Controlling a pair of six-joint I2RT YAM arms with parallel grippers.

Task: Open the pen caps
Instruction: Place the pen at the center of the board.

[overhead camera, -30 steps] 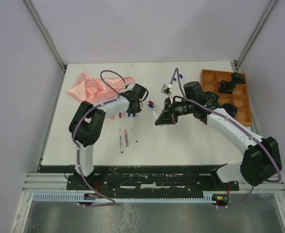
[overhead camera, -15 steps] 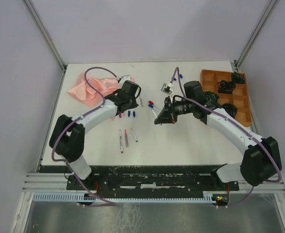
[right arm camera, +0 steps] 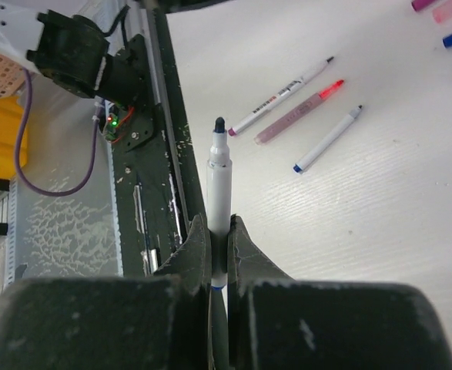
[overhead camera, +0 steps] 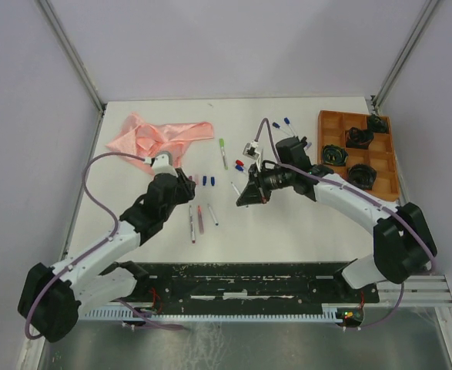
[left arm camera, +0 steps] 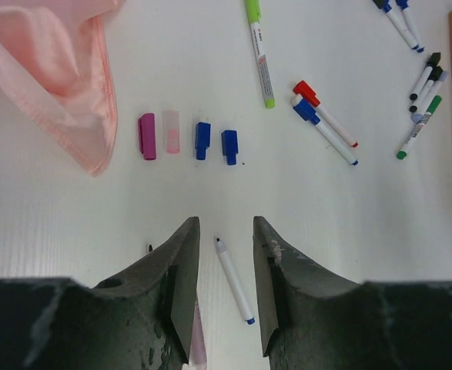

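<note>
Top view: the left end effector (overhead camera: 181, 187) has pulled back near-left, leaving the pen caps (overhead camera: 202, 180) in a row on the table (overhead camera: 303, 223).
Left wrist: jaws part-open and empty; the blue cap (left arm camera: 229, 146), apparently just released, lies beyond; capped pens (left arm camera: 323, 123) remain far right.
Right wrist: the right end effector (right arm camera: 219, 231) is clamped on a bare-tipped pen (right arm camera: 219, 181); this one looks done.

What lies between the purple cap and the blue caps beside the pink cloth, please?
A pale pink cap lies there, apart from the purple cap and the nearer blue cap; the left wrist view shows it.
</note>
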